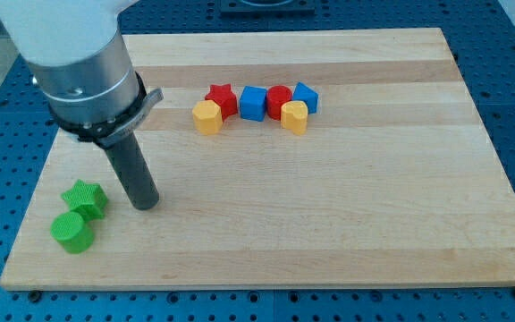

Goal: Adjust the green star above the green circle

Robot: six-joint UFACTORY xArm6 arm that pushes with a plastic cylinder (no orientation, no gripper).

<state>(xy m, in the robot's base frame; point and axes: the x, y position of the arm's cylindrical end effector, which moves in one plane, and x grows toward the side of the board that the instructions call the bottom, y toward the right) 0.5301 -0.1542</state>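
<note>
Down at the view's lower left, the green circle [71,231] sits near the corner of the counter [347,224], and the green star [86,198] is right above it, touching or all but touching. So the star already looks roughly placed; what's left is a nudge at most.

Just to the right of the star stands the tool, a plain dark rod with nothing to open or close, and my tip [147,205] is down on the wood with a thin gap to the star's right side, gripping nothing.

Here's the danger: a push leftward from here could send the star off toward the counter's left edge, which is close. Any downward slant in that push could drive the star into the circle and drag both out of line.

Far up and to the right of the tool, a cluster of red, blue and yellow blocks [256,107] sits well out of harm's way.
</note>
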